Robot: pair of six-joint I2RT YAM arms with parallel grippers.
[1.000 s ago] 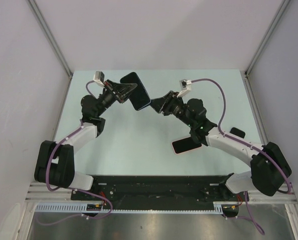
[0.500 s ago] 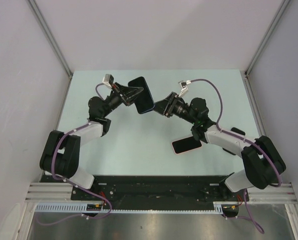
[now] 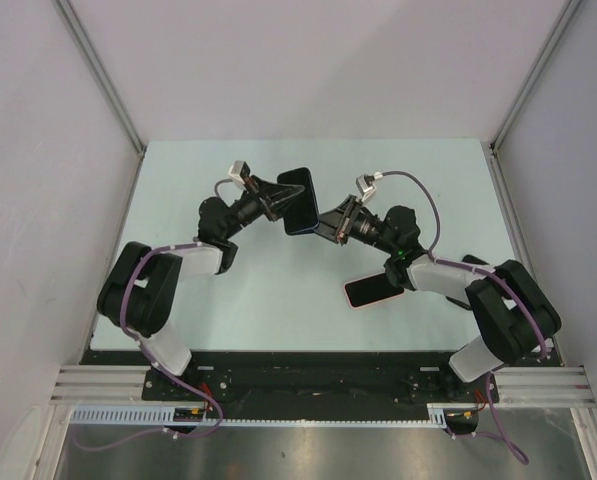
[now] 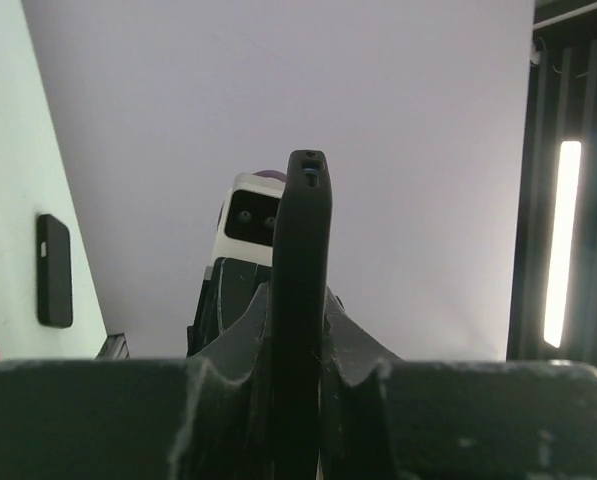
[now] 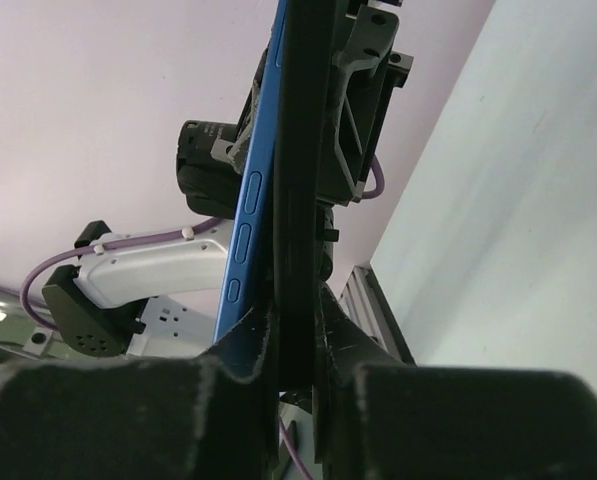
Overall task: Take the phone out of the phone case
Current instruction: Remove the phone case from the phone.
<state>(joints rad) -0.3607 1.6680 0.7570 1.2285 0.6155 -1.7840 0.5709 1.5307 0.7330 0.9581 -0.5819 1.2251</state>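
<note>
Two grippers share one item in the air above the table's middle: left gripper clamped on the black phone case's left end, right gripper clamped on its right end, blue phone apparently not yet out, removal outstanding.

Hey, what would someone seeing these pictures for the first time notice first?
The left gripper and right gripper both clamp one cased phone, edge-on between them over the middle of the table. A second phone with a pink rim lies flat on the table beside the right arm.
</note>
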